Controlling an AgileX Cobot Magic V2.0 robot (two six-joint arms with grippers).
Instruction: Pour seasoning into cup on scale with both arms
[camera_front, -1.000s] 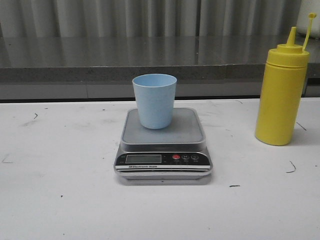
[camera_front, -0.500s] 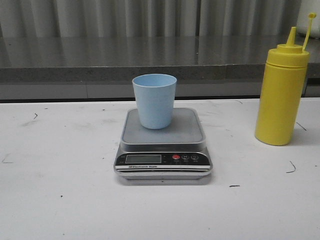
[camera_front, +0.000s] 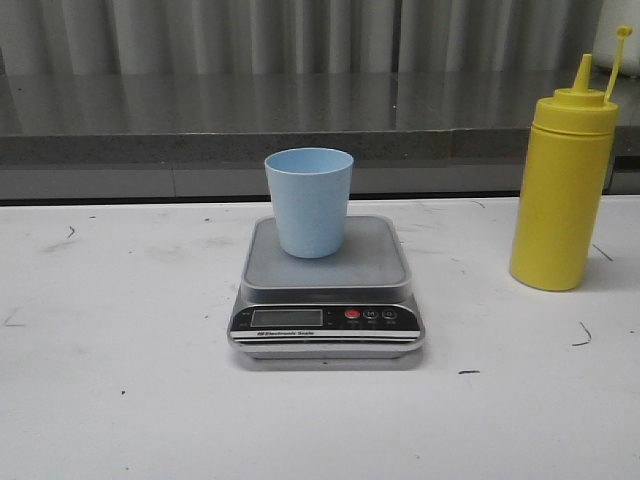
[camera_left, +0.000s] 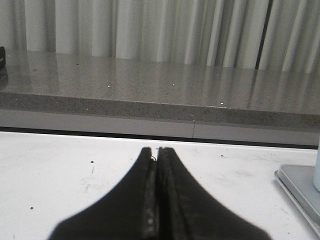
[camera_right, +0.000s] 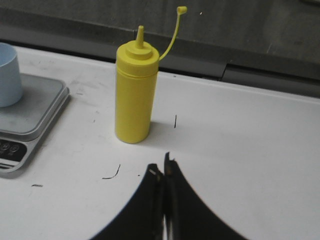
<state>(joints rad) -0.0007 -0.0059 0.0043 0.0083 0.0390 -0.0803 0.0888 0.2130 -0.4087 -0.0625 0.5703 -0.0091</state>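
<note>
The light blue cup (camera_front: 309, 202) stands upright on the silver scale (camera_front: 326, 290) in the middle of the white table. The yellow seasoning bottle (camera_front: 563, 180) stands upright at the right, its nozzle uncapped and the small cap hanging on its tether. Neither arm shows in the front view. In the left wrist view my left gripper (camera_left: 157, 150) is shut and empty over the bare table, with the scale's corner (camera_left: 300, 190) off to its side. In the right wrist view my right gripper (camera_right: 162, 167) is shut and empty, a short way in front of the bottle (camera_right: 135, 95); the cup (camera_right: 9, 75) and scale (camera_right: 30, 120) show beside it.
A grey stone ledge (camera_front: 300, 120) runs along the back of the table under a pale curtain. The white tabletop (camera_front: 120, 400) has small black scuff marks.
</note>
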